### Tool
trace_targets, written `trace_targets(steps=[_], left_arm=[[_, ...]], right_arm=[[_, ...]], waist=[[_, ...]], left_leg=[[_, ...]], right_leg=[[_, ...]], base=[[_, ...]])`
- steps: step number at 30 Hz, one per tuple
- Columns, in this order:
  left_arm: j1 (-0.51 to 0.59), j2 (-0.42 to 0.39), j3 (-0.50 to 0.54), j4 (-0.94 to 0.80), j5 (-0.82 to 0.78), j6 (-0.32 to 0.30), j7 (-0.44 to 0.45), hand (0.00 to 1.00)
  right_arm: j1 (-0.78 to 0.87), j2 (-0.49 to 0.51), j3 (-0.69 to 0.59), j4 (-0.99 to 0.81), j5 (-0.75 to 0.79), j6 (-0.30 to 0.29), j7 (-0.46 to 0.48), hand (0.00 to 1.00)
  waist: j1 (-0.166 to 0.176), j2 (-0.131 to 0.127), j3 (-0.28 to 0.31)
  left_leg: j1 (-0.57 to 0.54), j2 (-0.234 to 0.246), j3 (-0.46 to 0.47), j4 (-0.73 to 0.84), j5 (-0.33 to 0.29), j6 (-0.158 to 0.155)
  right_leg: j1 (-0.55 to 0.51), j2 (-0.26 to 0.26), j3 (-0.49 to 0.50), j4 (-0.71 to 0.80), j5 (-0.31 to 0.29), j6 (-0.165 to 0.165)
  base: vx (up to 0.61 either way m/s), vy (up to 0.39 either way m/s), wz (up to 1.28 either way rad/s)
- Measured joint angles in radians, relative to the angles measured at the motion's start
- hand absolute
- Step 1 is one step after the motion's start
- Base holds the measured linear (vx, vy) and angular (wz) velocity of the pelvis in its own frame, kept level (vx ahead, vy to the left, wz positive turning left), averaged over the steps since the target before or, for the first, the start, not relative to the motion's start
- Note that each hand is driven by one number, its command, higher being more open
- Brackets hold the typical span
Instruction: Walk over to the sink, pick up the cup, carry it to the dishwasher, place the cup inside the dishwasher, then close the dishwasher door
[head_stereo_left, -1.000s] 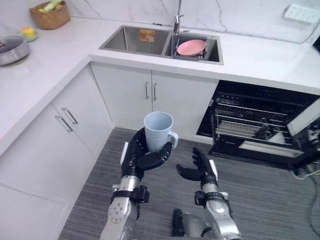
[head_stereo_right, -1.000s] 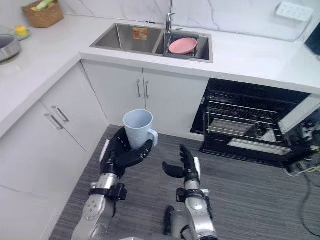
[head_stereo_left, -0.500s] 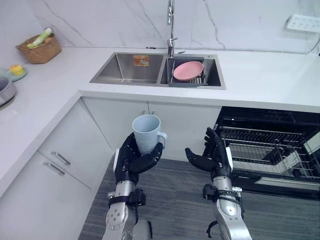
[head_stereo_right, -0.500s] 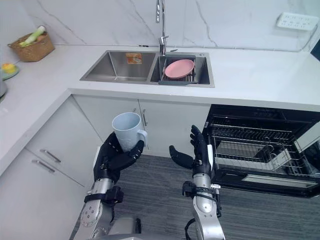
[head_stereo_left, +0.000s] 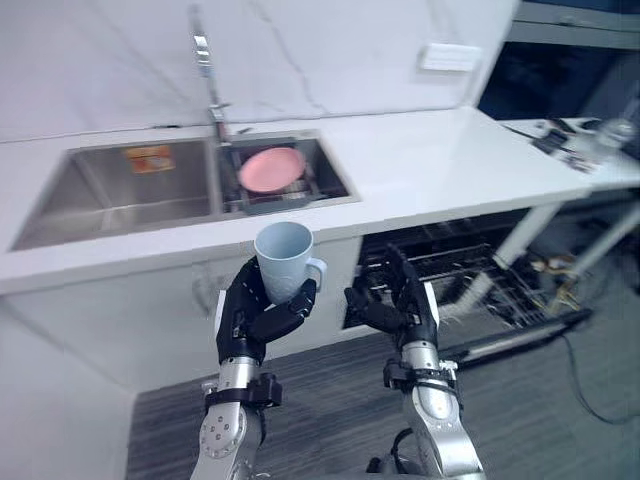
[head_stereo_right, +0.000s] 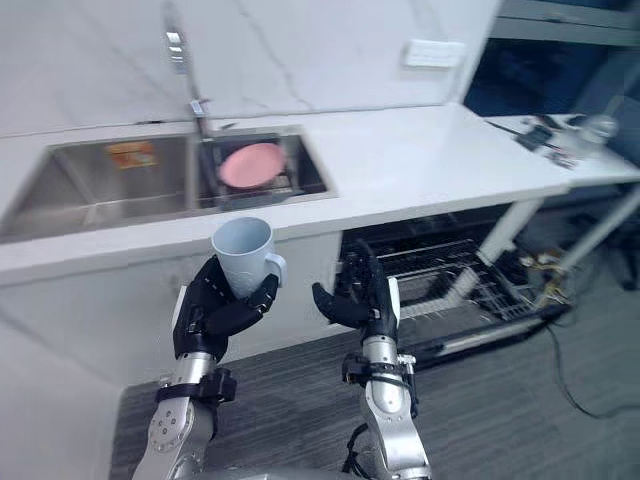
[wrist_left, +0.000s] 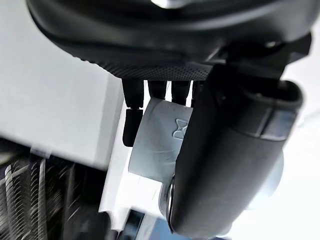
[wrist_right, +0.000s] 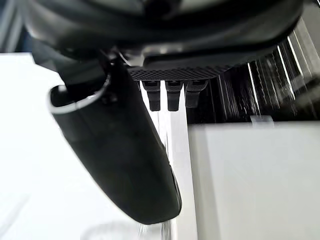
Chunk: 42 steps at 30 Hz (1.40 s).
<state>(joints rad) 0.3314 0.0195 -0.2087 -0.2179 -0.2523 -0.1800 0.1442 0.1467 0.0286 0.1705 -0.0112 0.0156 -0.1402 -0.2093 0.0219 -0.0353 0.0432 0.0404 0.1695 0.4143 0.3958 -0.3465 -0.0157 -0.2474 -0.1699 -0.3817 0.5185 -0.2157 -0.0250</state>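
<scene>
Pale cup (head_stereo_left: 285, 262) upright in left robot hand (head_stereo_left: 248, 318); dishwasher (head_stereo_left: 458, 272) open

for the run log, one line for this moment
phase: carry; left hand: shut on pale blue handled cup; right hand: open; black dishwasher: door open

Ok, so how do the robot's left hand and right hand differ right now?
The left hand has its fingers curled round the pale blue cup, held upright; the right hand holds nothing, fingers relaxed and open. The left hand is in front of the white cabinet under the sink; the right hand is in front of the open dishwasher. Both are dark and held at similar height.
</scene>
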Motion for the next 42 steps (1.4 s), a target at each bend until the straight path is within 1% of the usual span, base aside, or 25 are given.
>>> trace_targets(steps=[1, 3, 4, 5, 6, 7, 8, 9, 10, 11, 12, 13, 14, 15, 16, 17, 20, 22, 25, 29, 33, 36, 42], left_arm=[[0.000, -0.010, -0.002, 0.005, 0.000, 0.000, 0.000, 0.30], [-0.011, -0.033, -0.002, 0.022, 0.006, 0.000, -0.003, 0.30], [-0.013, -0.044, 0.003, 0.027, 0.018, 0.000, -0.005, 0.30], [-0.013, -0.045, 0.006, 0.027, 0.019, 0.000, -0.007, 0.30], [-0.013, -0.045, 0.011, 0.027, 0.019, 0.001, -0.010, 0.30], [-0.013, -0.045, 0.023, 0.026, 0.019, 0.000, -0.012, 0.30], [-0.013, -0.045, 0.034, 0.026, 0.019, 0.000, -0.014, 0.30], [-0.012, -0.046, 0.043, 0.025, 0.019, 0.000, -0.014, 0.30], [-0.015, -0.048, 0.043, 0.024, 0.019, 0.000, -0.014, 0.30], [-0.020, -0.051, 0.046, 0.024, 0.019, 0.000, -0.013, 0.30], [-0.021, -0.051, 0.045, 0.024, 0.019, 0.000, -0.013, 0.30], [-0.023, -0.052, 0.043, 0.025, 0.019, 0.000, -0.012, 0.30], [-0.027, -0.058, 0.041, 0.026, 0.020, 0.000, -0.009, 0.30], [-0.032, -0.059, 0.041, 0.028, 0.020, 0.000, -0.006, 0.30], [-0.038, -0.041, 0.041, 0.039, 0.020, -0.001, 0.006, 0.30], [-0.045, -0.023, 0.041, 0.039, 0.020, -0.001, 0.012, 0.30], [-0.050, -0.001, 0.041, 0.040, 0.021, -0.001, 0.021, 0.30], [-0.055, 0.010, 0.041, 0.047, 0.027, -0.001, 0.023, 0.30], [-0.091, 0.025, 0.042, 0.107, 0.058, 0.000, 0.025, 0.30], [-0.130, 0.049, 0.049, 0.148, 0.059, 0.004, 0.034, 0.30], [-0.169, 0.060, 0.068, 0.157, 0.063, 0.004, 0.047, 0.30], [-0.215, 0.061, 0.086, 0.181, 0.078, 0.004, 0.052, 0.30], [-0.227, 0.063, 0.112, 0.205, 0.078, 0.004, 0.053, 0.30]], right_arm=[[0.000, -0.005, -0.012, 0.000, 0.000, 0.000, -0.002, 0.90], [0.014, -0.017, -0.031, 0.000, 0.000, 0.000, -0.006, 0.90], [0.030, -0.018, -0.039, 0.000, 0.000, 0.000, -0.010, 0.90], [0.036, -0.019, -0.039, -0.001, 0.000, 0.000, -0.010, 0.90], [0.047, -0.019, -0.034, -0.006, 0.001, 0.000, -0.007, 0.90], [0.061, -0.024, -0.026, -0.031, 0.004, 0.000, -0.004, 0.90], [0.068, -0.024, -0.020, -0.057, 0.008, 0.000, 0.000, 0.90], [0.070, -0.026, -0.009, -0.088, 0.026, 0.000, 0.006, 0.90], [0.069, -0.026, -0.011, -0.105, 0.033, -0.002, 0.006, 0.90], [0.060, -0.026, -0.012, -0.122, 0.043, -0.014, 0.008, 0.90], [0.053, -0.026, -0.013, -0.122, 0.051, -0.021, 0.012, 0.90], [0.050, -0.027, -0.013, -0.121, 0.067, -0.022, 0.018, 0.90], [0.050, -0.029, -0.013, -0.117, 0.081, -0.025, 0.024, 0.90], [0.049, -0.033, -0.014, -0.110, 0.082, -0.027, 0.029, 0.90], [0.054, -0.026, -0.009, -0.082, 0.086, -0.024, 0.039, 0.90], [0.063, -0.021, -0.007, -0.083, 0.102, -0.024, 0.052, 0.90], [0.061, -0.021, -0.004, -0.084, 0.121, -0.024, 0.083, 0.90], [0.061, -0.024, -0.001, -0.084, 0.125, -0.025, 0.103, 0.90], [0.061, -0.030, 0.014, -0.083, 0.159, -0.024, 0.126, 0.90], [0.060, -0.059, 0.020, -0.082, 0.187, -0.024, 0.153, 0.90], [0.060, -0.087, 0.021, -0.082, 0.225, -0.024, 0.175, 0.90], [0.059, -0.105, 0.028, -0.082, 0.258, -0.024, 0.196, 0.90], [0.055, -0.115, 0.082, -0.082, 0.278, -0.024, 0.246, 0.90]], waist=[[-0.011, 0.005, 0.002], [-0.014, 0.017, 0.004], [-0.014, 0.025, 0.007], [-0.014, 0.029, 0.010], [-0.010, 0.041, 0.017], [-0.005, 0.060, 0.028], [0.000, 0.065, 0.032], [0.015, 0.066, 0.028], [0.019, 0.071, 0.024], [0.021, 0.079, 0.019], [0.026, 0.074, 0.022], [0.037, 0.077, 0.020], [0.042, 0.080, 0.018], [0.044, 0.086, 0.015], [0.040, 0.058, 0.003], [0.019, 0.037, -0.006], [0.019, 0.015, -0.018], [0.017, 0.009, -0.023], [0.014, 0.008, -0.025], [-0.003, 0.008, -0.025], [-0.012, 0.009, -0.026], [-0.016, 0.011, -0.028], [-0.021, 0.010, -0.028]], left_leg=[[0.013, 0.005, -0.002, -0.029, 0.011, 0.001], [0.038, 0.018, -0.024, -0.061, 0.020, -0.005], [0.053, 0.036, -0.051, -0.044, 0.022, -0.005], [0.055, 0.048, -0.063, -0.017, 0.022, -0.005], [0.040, 0.081, -0.077, 0.085, 0.024, -0.006], [0.000, 0.121, -0.093, 0.234, 0.046, 0.002], [-0.048, 0.138, -0.120, 0.355, 0.091, 0.000], [-0.109, 0.137, -0.160, 0.419, 0.064, -0.019], [-0.145, 0.127, -0.183, 0.419, 0.044, -0.025], [-0.198, 0.099, -0.221, 0.379, 0.012, -0.021], [-0.219, 0.075, -0.244, 0.322, -0.002, -0.020], [-0.229, 0.047, -0.274, 0.248, -0.003, -0.017], [-0.223, 0.013, -0.316, 0.082, 0.051, -0.026], [-0.219, 0.005, -0.330, 0.035, 0.138, -0.035], [-0.180, -0.015, -0.315, -0.001, 0.149, -0.035], [-0.167, -0.038, -0.315, -0.024, 0.152, -0.030], [-0.113, -0.071, -0.285, -0.087, 0.160, -0.017], [-0.088, -0.083, -0.277, -0.128, 0.170, -0.008], [-0.060, -0.090, -0.266, -0.193, 0.199, -0.011], [-0.019, -0.085, -0.253, -0.275, 0.237, -0.016], [0.004, -0.084, -0.221, -0.301, 0.245, -0.011], [0.004, -0.087, -0.211, -0.304, 0.249, -0.005], [0.001, -0.101, -0.197, -0.304, 0.254, 0.003]], right_leg=[[0.003, 0.023, 0.008, -0.021, 0.003, -0.004], [0.028, 0.061, 0.014, -0.061, 0.006, -0.010], [0.064, 0.088, 0.013, -0.097, 0.010, -0.011], [0.085, 0.101, 0.014, -0.116, 0.012, -0.010], [0.137, 0.130, 0.020, -0.160, 0.020, -0.011], [0.184, 0.154, 0.030, -0.201, 0.028, -0.013], [0.210, 0.159, 0.045, -0.228, 0.032, -0.015], [0.221, 0.159, 0.067, -0.255, 0.037, -0.018], [0.221, 0.158, 0.073, -0.268, 0.038, -0.023], [0.226, 0.150, 0.085, -0.285, 0.045, -0.015], [0.233, 0.142, 0.100, -0.292, 0.054, -0.001], [0.237, 0.133, 0.118, -0.291, 0.058, 0.009], [0.242, 0.131, 0.141, -0.289, 0.058, 0.024], [0.247, 0.134, 0.157, -0.287, 0.053, 0.038], [0.257, 0.116, 0.182, -0.297, 0.054, 0.050], [0.269, 0.098, 0.198, -0.315, 0.055, 0.052], [0.306, 0.074, 0.228, -0.368, 0.066, 0.070], [0.315, 0.067, 0.247, -0.389, 0.071, 0.076], [0.316, 0.068, 0.260, -0.405, 0.079, 0.077], [0.315, 0.087, 0.285, -0.418, 0.096, 0.057], [0.313, 0.090, 0.320, -0.425, 0.103, 0.062], [0.312, 0.090, 0.334, -0.452, 0.128, 0.066], [0.314, 0.078, 0.356, -0.485, 0.150, 0.085]], base=[[0.16, -0.057, -0.41], [0.19, -0.067, -0.33], [0.18, -0.061, -0.18], [0.20, -0.061, -0.19], [0.16, -0.041, -0.25], [0.17, -0.016, -0.33], [0.12, 0.042, -0.46], [0.12, 0.058, -0.41], [0.15, 0.081, -0.41], [0.17, 0.103, -0.30], [0.17, 0.121, -0.40], [0.17, 0.156, -0.54], [0.18, 0.207, -0.53], [0.24, 0.221, -0.48], [0.24, 0.218, -0.13], [0.19, 0.153, -0.02], [0.11, 0.116, -0.09], [0.07, 0.051, -0.10], [0.04, -0.014, -0.10], [0.00, -0.040, -0.12], [-0.03, -0.010, -0.24], [-0.05, 0.024, -0.16], [-0.05, 0.037, -0.09]])
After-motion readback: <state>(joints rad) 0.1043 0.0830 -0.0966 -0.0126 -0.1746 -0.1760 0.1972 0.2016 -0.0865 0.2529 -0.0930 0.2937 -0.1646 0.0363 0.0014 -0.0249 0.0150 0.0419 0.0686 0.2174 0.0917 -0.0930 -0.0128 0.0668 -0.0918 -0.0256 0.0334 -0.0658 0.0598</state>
